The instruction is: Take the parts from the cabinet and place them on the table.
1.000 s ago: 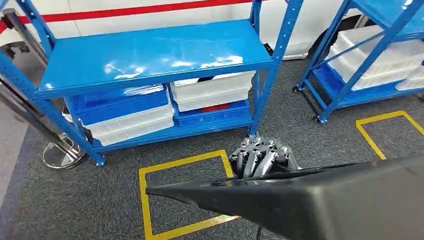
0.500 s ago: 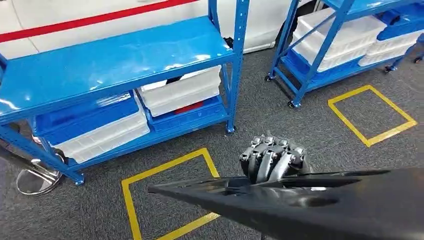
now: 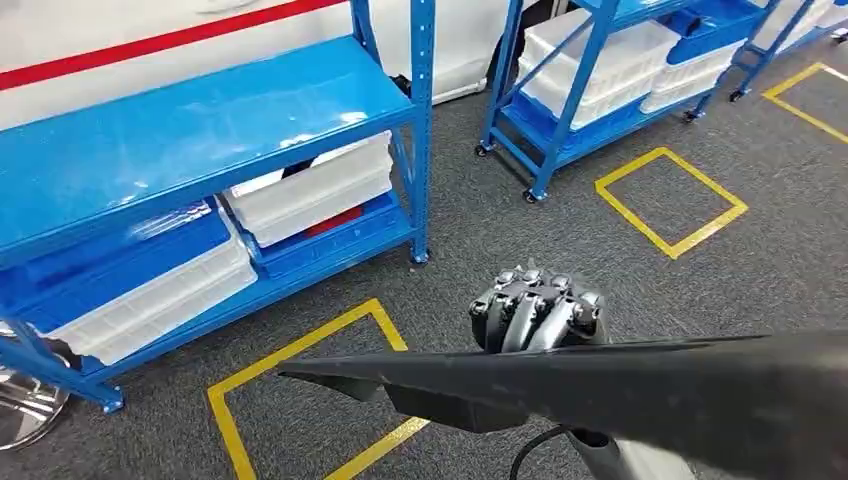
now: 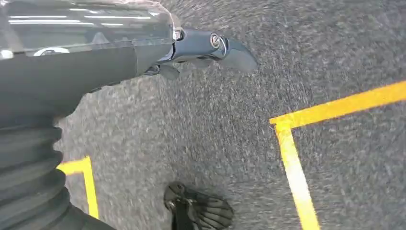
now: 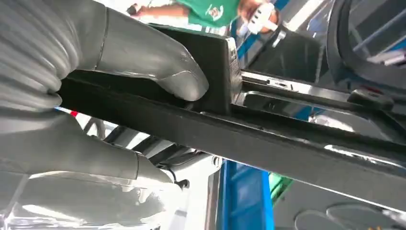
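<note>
I carry a long black part [image 3: 620,400], flat and tapering to a point, low across the head view. My left hand [image 3: 535,310] is open and holds nothing. The left wrist view shows my left hand above grey carpet. In the right wrist view my right hand [image 5: 119,72] holds the part [image 5: 239,139], grey thumb pressed on its black edge. The cabinet, a blue shelf unit [image 3: 200,120], stands at the left with white bins [image 3: 310,190] and blue bins [image 3: 120,265] on its lower level.
A second blue rack on wheels [image 3: 600,60] with white bins stands at the back right. Yellow tape squares [image 3: 670,200] [image 3: 300,400] mark the grey carpet. A round metal stand base [image 3: 25,410] lies at the far left. A person in green [image 5: 206,9] appears behind the part.
The camera has turned right: the blue shelf has slid left in the picture and the second rack has come further in. My hands and the black part keep their place in view.
</note>
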